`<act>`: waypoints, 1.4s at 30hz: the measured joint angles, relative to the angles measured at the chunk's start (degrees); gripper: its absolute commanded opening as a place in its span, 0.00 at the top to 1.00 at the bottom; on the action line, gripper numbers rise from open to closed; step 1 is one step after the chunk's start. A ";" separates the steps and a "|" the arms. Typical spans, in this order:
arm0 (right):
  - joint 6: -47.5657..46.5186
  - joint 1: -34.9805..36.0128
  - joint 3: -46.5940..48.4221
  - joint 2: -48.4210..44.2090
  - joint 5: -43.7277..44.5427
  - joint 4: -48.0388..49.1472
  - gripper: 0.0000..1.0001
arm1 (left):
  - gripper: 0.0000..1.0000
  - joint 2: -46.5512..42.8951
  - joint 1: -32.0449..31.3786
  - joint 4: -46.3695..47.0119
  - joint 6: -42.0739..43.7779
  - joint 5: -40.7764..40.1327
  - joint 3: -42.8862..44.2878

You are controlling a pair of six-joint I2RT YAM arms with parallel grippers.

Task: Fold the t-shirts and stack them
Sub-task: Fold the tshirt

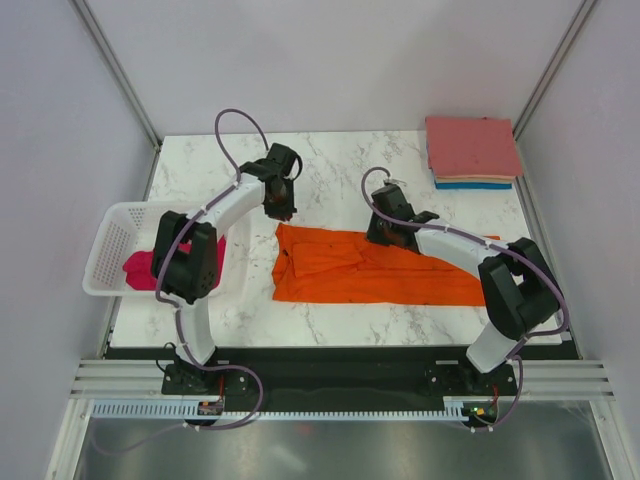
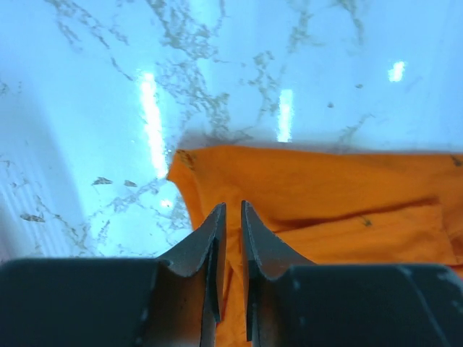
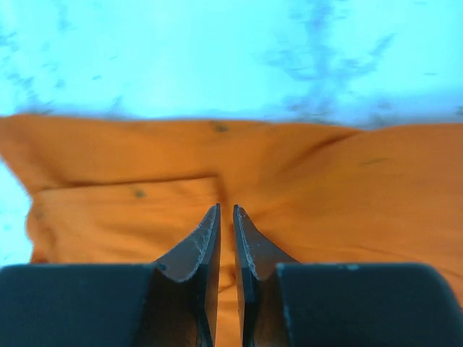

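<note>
The bright orange cloth t-shirt (image 1: 350, 280) lies flat mid-table on the white marble-pattern tabletop (image 1: 330, 165), long side running left-right, with a strip of bare marble in front of its near edge. At its far-left corner: left gripper (image 1: 283, 210). At its far edge, near the middle: right gripper (image 1: 392, 235). There is open marble behind both, up to the back edge.

The left side is tight. A white plastic mesh basket (image 1: 105, 250) sits at the table's left edge with a magenta-pink shirt (image 1: 138, 268) bunched in it, and the left arm's elbow is right beside it. The far-right corner is taken by the folded stack (image 1: 472, 148): salmon-pink on top, peach and blue edges under it, well apart from the orange one.

The wrist views add what the top view hides. Left wrist: fingers (image 2: 206, 246) a thin slit apart, tips over the corner hem; can't tell if cloth is caught. Right wrist: fingers (image 3: 199, 246) nearly together, just above the orange cloth, creases running out beneath the tips. Only the top view shows the basket and the stack.
</note>
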 measured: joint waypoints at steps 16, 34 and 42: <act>-1.57 -16.04 -10.80 -1.01 -0.39 1.18 0.81 | 0.88 6.71 2.62 -0.13 0.81 -4.24 -1.46; -2.49 -17.09 -11.76 -6.82 -2.82 0.83 0.79 | 0.86 -1.60 3.21 -0.92 1.75 4.63 -1.64; -2.43 -17.09 -11.76 -8.81 -4.00 -0.42 0.78 | 0.87 2.49 3.17 1.38 1.70 7.78 -0.92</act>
